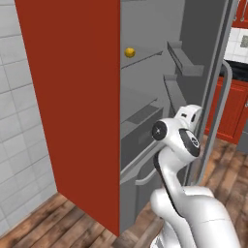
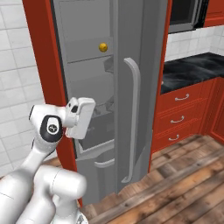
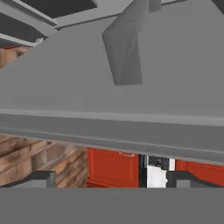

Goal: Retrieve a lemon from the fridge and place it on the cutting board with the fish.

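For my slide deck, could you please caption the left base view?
White arm reaching toward the open grey fridge, where a lemon sits on an upper shelf.

You've got the grey fridge standing open, with the little yellow lemon sitting on an upper shelf.

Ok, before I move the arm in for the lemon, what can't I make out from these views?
- Tool: in both base views the wrist covers its fingers.
- Lemon: too small to judge its shape.
- Fridge: top and lower drawer cut off or blocked by the arm.
- Cutting board and fish: outside every frame.
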You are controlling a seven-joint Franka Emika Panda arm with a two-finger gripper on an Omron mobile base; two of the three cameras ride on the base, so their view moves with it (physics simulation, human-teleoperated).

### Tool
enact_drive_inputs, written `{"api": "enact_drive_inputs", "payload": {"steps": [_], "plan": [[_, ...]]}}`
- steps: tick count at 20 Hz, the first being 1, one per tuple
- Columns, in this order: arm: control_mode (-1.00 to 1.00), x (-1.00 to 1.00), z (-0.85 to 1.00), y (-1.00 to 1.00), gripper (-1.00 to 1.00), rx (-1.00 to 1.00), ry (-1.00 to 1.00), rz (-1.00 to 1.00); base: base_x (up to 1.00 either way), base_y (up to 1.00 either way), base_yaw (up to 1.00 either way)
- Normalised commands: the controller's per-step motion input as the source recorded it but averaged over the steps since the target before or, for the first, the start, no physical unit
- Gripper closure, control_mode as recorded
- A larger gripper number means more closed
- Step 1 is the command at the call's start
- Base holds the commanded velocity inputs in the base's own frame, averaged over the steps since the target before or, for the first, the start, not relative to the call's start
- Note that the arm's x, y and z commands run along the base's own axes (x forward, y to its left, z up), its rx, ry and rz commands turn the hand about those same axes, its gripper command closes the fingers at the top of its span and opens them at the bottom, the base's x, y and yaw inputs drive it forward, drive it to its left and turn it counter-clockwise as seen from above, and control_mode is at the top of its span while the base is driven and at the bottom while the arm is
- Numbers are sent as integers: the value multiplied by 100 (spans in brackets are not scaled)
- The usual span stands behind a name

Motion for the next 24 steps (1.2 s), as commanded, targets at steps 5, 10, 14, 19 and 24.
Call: {"api": "enact_drive_inputs", "payload": {"steps": [5,10,14,19,24], "plan": [[-100,47,-3,-1,-100,-1,10,-7,0,0,0],[-100,67,-2,-1,-100,-4,6,-8,0,0,0],[-100,28,-9,-33,-100,-1,2,-3,0,0,0],[-100,0,-14,-58,-100,0,0,-13,0,0,0],[-100,-2,-5,-65,-100,0,0,-9,0,0,0]]}}
